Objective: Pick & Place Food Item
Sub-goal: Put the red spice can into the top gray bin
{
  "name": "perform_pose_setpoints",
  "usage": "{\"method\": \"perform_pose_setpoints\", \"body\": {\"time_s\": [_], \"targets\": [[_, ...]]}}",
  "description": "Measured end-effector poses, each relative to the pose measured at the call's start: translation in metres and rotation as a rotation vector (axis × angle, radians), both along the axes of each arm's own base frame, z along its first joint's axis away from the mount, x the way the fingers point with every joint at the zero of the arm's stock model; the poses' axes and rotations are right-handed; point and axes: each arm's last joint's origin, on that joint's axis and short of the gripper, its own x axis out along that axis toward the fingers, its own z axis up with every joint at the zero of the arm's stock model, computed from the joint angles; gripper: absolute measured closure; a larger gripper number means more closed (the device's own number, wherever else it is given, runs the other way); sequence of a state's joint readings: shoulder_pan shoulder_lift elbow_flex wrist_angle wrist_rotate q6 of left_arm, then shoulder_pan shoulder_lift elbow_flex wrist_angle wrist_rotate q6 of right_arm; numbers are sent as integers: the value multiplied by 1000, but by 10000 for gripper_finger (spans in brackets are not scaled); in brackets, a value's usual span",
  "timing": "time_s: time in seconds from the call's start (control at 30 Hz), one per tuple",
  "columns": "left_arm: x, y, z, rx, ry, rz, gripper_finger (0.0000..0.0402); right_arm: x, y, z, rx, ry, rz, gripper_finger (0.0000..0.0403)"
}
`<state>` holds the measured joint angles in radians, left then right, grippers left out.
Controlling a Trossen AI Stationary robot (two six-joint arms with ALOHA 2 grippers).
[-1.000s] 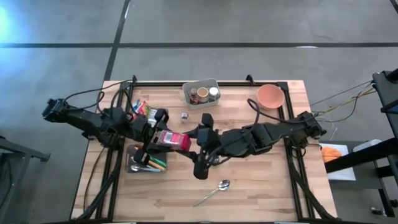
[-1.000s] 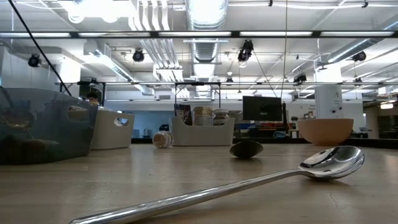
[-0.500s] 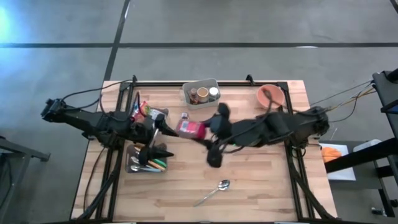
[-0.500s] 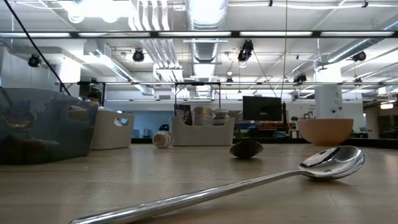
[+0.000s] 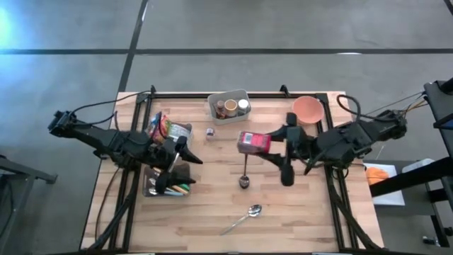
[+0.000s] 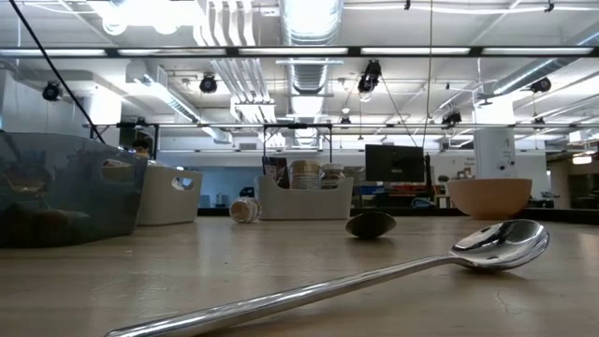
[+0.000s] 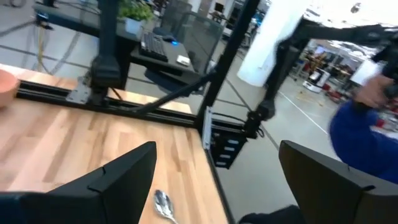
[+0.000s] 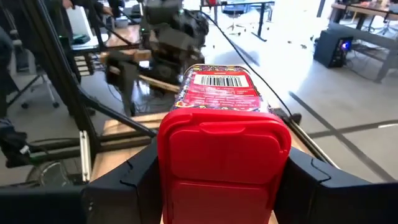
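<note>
The food item is a red package (image 5: 253, 142) with a red flip lid and a barcode label (image 8: 219, 84). It hangs above the table's middle right, and my right gripper (image 5: 271, 142) is shut on it, with its fingers at either side (image 8: 224, 186). My left gripper (image 5: 182, 157) stands open over the bins at the table's left, with nothing between its fingers (image 7: 217, 180). The low view shows neither gripper. My right gripper pinches the package between its two fingers (image 8: 127, 177), on the two sides of the red lid end (image 8: 166, 155). The fingers come level from the table's right and lie along the package. The package is lifted clear of the table and lies about level, with its label end pointing away from the gripper.
A grey bin (image 5: 228, 106) with jars and a pink bowl (image 5: 308, 110) stand at the far edge. A small jar (image 5: 210, 132) lies near them. A snack bin (image 5: 164, 129) and a utensil bin (image 5: 166, 185) sit at the left. A dark utensil (image 5: 244, 182) and a metal spoon (image 5: 244, 216) lie toward the near side.
My left gripper has opened and let go of the red package, then sunk a little lower. My right gripper has kept hold of the package and carried it, clear of the table, from beside the left bins toward the table's right edge.
</note>
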<state>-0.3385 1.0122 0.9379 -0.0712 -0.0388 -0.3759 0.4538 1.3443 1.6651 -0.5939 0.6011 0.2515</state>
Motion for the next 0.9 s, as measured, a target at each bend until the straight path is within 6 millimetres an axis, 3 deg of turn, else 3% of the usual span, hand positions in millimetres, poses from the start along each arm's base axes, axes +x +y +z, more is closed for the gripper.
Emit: {"method": "perform_pose_setpoints", "body": {"time_s": [0.27, 0.47, 0.67, 0.9], "targets": [[4, 0, -30, 13, 54, 75, 60, -55, -36, -30, 42, -69, -125, 193], [6, 5, -56, 48, 74, 223, 60, -77, -76, -29, 63, -94, -306, 193], [5, 7, -69, 68, 95, 284, 60, -69, -117, -23, 77, -12, -330, 193], [5, 7, -70, 76, 93, 298, 60, -43, -188, -23, 129, 80, -283, 193]]}}
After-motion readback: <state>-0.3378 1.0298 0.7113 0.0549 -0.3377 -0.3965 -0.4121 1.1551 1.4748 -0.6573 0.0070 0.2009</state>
